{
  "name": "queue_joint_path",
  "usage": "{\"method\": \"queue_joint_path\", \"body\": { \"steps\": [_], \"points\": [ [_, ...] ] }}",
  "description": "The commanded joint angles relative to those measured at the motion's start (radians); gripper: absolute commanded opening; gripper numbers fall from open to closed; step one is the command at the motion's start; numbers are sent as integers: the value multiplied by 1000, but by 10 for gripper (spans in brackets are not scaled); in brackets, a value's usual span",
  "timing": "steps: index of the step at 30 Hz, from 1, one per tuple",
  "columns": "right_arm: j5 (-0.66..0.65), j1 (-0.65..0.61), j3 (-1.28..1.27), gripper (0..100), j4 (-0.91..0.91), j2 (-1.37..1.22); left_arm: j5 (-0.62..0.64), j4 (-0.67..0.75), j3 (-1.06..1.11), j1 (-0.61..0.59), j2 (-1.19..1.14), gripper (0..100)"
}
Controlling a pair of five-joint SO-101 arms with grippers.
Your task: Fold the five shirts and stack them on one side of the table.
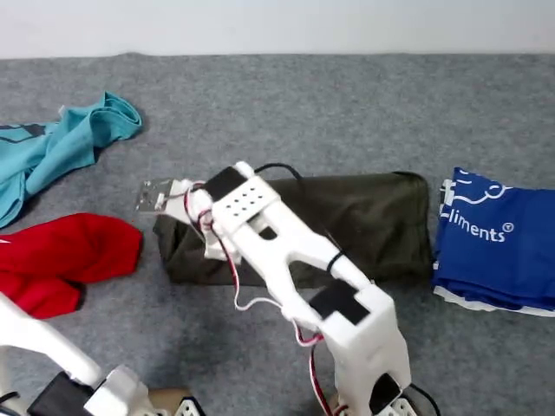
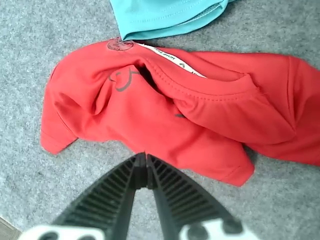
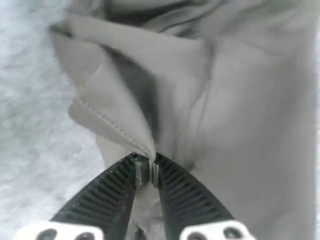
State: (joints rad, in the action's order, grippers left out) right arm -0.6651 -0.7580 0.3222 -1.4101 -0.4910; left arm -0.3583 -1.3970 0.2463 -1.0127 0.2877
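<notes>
Olive shirt (image 1: 373,221) lies folded in the middle of the bench (image 1: 303,113) from up high, with the right arm stretched over its left end. A folded blue shirt (image 1: 494,247) is just beside it on the right. The crumpled red shirt (image 1: 69,256) and teal shirt (image 1: 61,147) are over on the left.

Left wrist cam: left hand (image 2: 146,170) is pinched together on nothing, over grey bench just short of the red shirt.

Right wrist cam: right hand (image 3: 145,167) is clamped on a hemmed edge of the olive shirt.
</notes>
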Motion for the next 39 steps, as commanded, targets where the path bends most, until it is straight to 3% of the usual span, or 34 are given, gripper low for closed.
{"method": "queue_joint_path", "body": {
  "steps": [1, 4, 10, 16, 19, 23, 33, 39],
  "points": [
    [-8, 16, 175, 15, -18, -44, -11, 14, -4, -5, 35, 9],
    [-8, 13, 272, 28, -61, -114, -11, 14, -4, -5, 35, 9],
    [17, 44, 400, 180, -174, -222, -11, 14, -4, -5, 35, 9],
    [75, 142, 508, 179, -193, -286, -11, 14, -4, -5, 35, 9],
    [75, 145, 600, 126, -283, -286, -11, 14, -2, -5, 35, 9],
    [75, 81, 707, 2, -390, -285, -11, 14, -2, -3, 35, 9],
    [75, -125, 445, 10, -387, -163, -11, 14, -2, -3, 35, 9],
    [74, -208, 405, 10, -364, -219, -11, 14, -2, -3, 34, 9]
  ]
}}
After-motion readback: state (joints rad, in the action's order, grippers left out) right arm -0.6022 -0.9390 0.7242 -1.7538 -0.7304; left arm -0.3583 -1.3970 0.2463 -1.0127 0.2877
